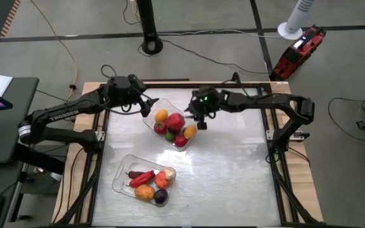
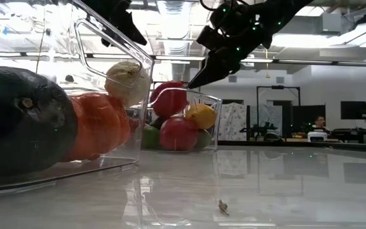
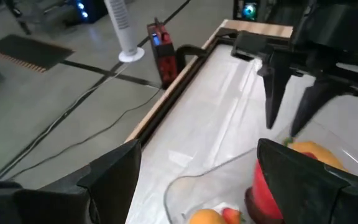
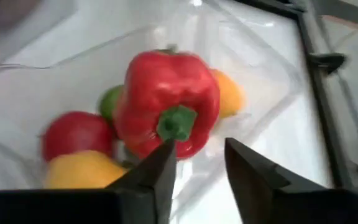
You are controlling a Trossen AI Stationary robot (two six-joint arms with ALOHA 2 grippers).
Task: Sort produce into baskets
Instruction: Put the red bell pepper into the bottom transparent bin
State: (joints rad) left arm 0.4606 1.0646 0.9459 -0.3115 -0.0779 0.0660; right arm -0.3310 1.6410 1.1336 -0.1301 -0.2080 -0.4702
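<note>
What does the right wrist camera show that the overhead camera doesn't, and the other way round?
Only the right wrist view shows the red bell pepper's green stem. Only the high view shows the second tray nearer the table's front, the left gripper at the far tray's rim, and the red device on the floor. Both show the open right gripper over the far tray's red, orange and yellow produce.

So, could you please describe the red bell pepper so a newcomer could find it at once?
Find the farther clear tray, between the two grippers. The red bell pepper sits atop its pile: the largest red piece, lobed, with a green stem.
</note>
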